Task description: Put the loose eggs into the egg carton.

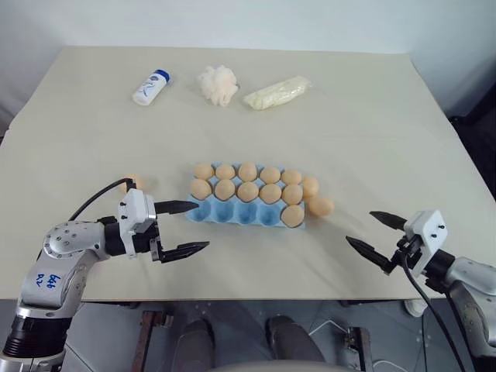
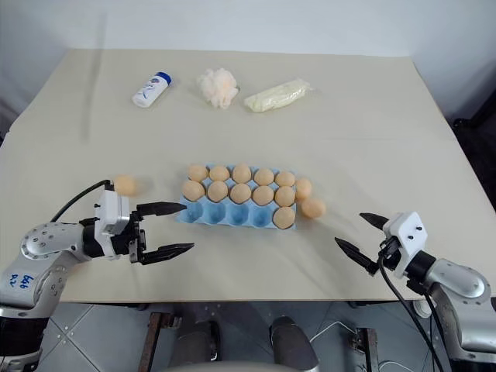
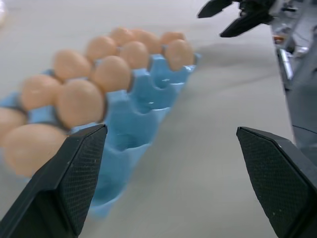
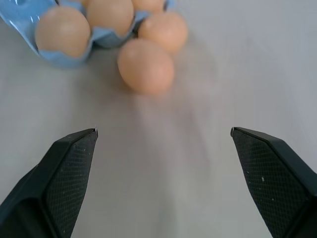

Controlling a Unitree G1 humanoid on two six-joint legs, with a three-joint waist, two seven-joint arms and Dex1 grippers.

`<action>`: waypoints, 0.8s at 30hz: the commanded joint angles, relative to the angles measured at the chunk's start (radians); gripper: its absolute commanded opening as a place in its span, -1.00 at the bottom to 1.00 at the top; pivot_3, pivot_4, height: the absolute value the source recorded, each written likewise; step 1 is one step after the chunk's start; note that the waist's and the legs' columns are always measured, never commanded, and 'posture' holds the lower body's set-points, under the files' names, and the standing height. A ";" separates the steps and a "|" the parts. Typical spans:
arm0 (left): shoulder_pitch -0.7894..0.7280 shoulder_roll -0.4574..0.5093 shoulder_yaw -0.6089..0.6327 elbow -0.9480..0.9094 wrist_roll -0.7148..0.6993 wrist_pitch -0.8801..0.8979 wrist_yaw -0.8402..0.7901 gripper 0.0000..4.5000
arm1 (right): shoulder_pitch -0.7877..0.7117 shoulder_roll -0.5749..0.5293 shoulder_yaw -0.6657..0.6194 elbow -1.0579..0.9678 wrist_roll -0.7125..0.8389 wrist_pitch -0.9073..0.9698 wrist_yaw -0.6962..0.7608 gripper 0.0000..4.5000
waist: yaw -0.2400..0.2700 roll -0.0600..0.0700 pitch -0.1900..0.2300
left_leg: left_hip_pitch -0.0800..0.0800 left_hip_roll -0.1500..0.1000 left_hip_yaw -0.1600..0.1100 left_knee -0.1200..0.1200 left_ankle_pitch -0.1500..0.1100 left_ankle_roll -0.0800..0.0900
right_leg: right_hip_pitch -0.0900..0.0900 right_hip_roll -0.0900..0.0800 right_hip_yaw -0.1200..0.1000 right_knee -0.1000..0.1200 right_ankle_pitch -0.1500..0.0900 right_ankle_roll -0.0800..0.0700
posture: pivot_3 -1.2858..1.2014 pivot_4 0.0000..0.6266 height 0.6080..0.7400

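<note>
Eggs fill most of the egg carton at mid-table; I count two loose eggs just beside its right end and another lying left. My left gripper and right gripper hover spread wide, holding nothing.

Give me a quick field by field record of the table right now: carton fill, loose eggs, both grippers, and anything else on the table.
carton: light-blue moulded egg carton, table centre
filled cups: eleven tan-orange eggs; back and middle rows full, one in front row's right end cup
empty cups: four, front row
loose eggs: two by carton's right end; one left of it
left gripper: open, empty
right gripper: open, empty
far edge: white bottle with blue cap, cream puff, pale plastic bag
</note>
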 commanded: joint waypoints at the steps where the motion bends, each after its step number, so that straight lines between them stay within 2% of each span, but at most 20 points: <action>1: -0.010 0.004 0.003 -0.007 0.004 -0.020 -0.007 0.98 | -0.102 -0.009 0.052 0.061 -0.018 -0.035 0.033 1.00 | -0.004 0.000 0.001 | 0.000 0.000 0.000 0.003 0.000 0.000 | 0.000 0.000 0.000 0.002 0.000 0.000 | 0.03 -0.52 1.00; 6: -0.009 -0.002 0.007 -0.002 0.006 -0.019 0.005 0.98 | -0.280 0.014 0.150 0.236 -0.064 -0.076 0.077 1.00 | -0.004 0.000 0.002 | 0.000 0.000 -0.001 0.005 -0.002 0.006 | 0.001 0.000 0.000 0.005 0.000 0.001 | 0.03 -0.52 1.00; 15: 0.010 -0.005 0.024 -0.022 -0.004 -0.012 0.032 0.98 | -0.436 0.058 0.229 0.455 -0.099 -0.137 0.132 1.00 | 0.007 0.000 0.002 | 0.000 0.002 0.000 0.005 -0.002 0.004 | 0.000 -0.001 -0.002 0.004 0.001 0.001 | 0.03 -0.52 1.00; 18: 0.017 -0.004 0.029 -0.026 -0.003 -0.012 0.037 1.00 | -0.453 0.065 0.241 0.480 -0.100 -0.152 0.153 0.75 | 0.007 0.000 0.002 | 0.000 0.002 0.001 0.005 -0.002 0.003 | 0.000 -0.001 -0.002 0.004 0.001 0.001 | 0.03 -0.52 1.00; 24: 0.051 -0.012 0.050 -0.026 -0.013 -0.009 0.059 1.00 | -0.380 0.028 0.200 0.376 -0.066 -0.106 0.165 -0.17 | 0.011 0.000 0.003 | 0.000 0.002 0.001 0.005 -0.002 0.003 | 0.000 -0.001 -0.002 0.004 0.001 0.001 | 0.03 -0.52 1.00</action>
